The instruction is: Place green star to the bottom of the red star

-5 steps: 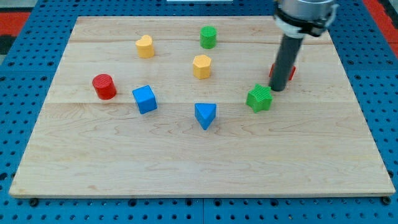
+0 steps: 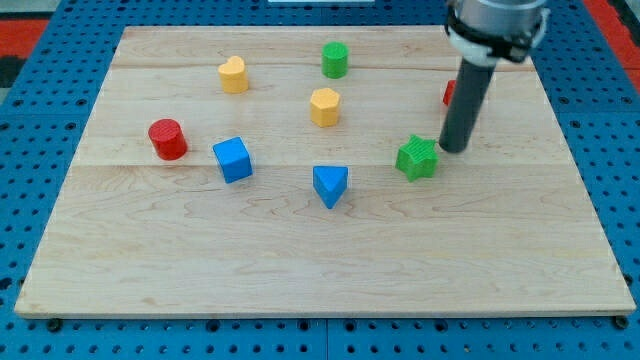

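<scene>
Scanning left to right across wooden board: red cylinder at far left, blue cube beside it, yellow heart above. Mid-board: yellow hexagon block, blue triangle below, green cylinder near top. Green star right of centre; my tip just right of it, contact unclear. Red star mostly hidden behind rod, above green star. No jaws on rod, bare tip only.
</scene>
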Controlling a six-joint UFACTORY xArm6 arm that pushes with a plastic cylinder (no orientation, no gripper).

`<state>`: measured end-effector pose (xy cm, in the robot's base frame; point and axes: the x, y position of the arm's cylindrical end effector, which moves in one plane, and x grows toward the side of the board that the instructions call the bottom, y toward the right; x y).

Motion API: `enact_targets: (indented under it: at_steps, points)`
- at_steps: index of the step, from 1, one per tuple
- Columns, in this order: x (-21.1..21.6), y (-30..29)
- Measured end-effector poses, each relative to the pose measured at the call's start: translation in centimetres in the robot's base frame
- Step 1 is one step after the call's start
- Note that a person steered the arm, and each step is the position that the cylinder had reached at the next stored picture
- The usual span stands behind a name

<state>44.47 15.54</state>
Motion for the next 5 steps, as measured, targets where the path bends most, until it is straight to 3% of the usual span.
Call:
enact_targets:
  at_steps: [1,2,4,5]
  points:
    - [5.3,-0.9]
    - [4.2,-6.6]
    - [1.1,-1.1]
    - [3.8,-2.5]
